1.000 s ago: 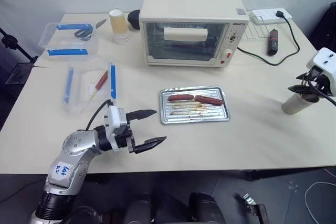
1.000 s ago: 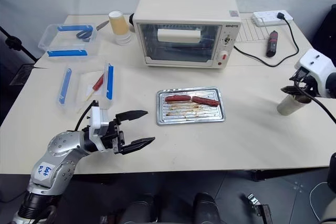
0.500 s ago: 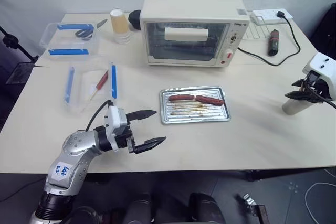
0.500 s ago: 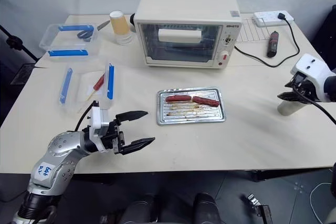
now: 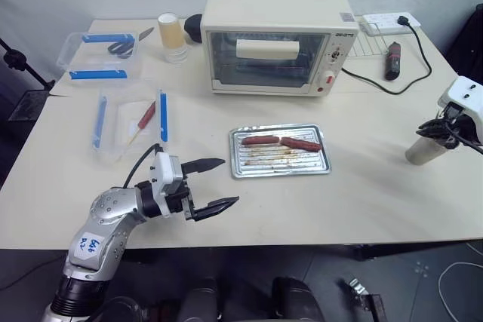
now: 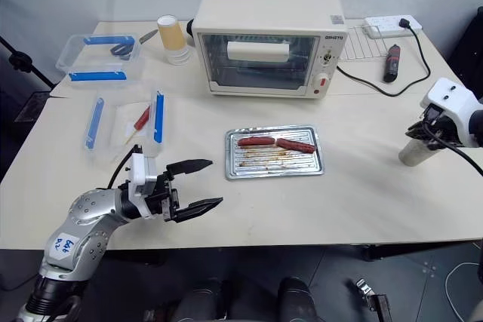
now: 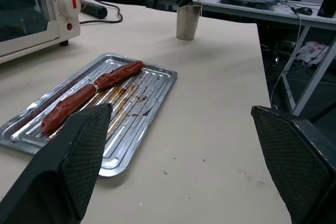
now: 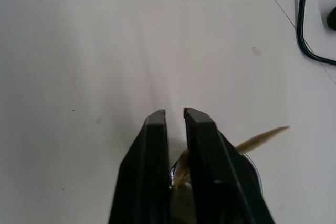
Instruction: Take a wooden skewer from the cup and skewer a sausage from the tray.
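Pale wood: the wooden skewer [image 8: 181, 170] is seen pinched between the closed black fingers of the right hand [image 8: 175, 115], its lower part down in the cup [image 5: 424, 149]; a second skewer tip [image 8: 261, 139] is seen sticking out to the side, outside the grip.
Cup: grey-beige, stood near the right edge of the desk [image 5: 362, 201], well apart from the tray [image 5: 280, 151]; skewers are held in it, and how many cannot be told.
Tray: shiny ribbed metal with brown grease marks; two sausages are laid end to end along its far side, the darker sausage [image 5: 300, 143] on the right and a lighter red sausage [image 5: 259, 140] on the left.
Left hand [image 5: 213, 185]: held level above the desk just left of the tray, fingers spread wide, nothing held.
Clear tubs: one [image 5: 128, 117] with a skewered red sausage inside, another [image 5: 100, 56] further back holding scissors.
Risk, lift: the light cup could be tipped or dragged up if the skewer is pulled out at a slant near the desk edge.
Risk, grip: the thin stick could slip or swivel between the flat pads, leaving the point badly aimed.
Risk, piercing: the round sausage is likely to roll on the ribs unless it is steadied by the free hand.
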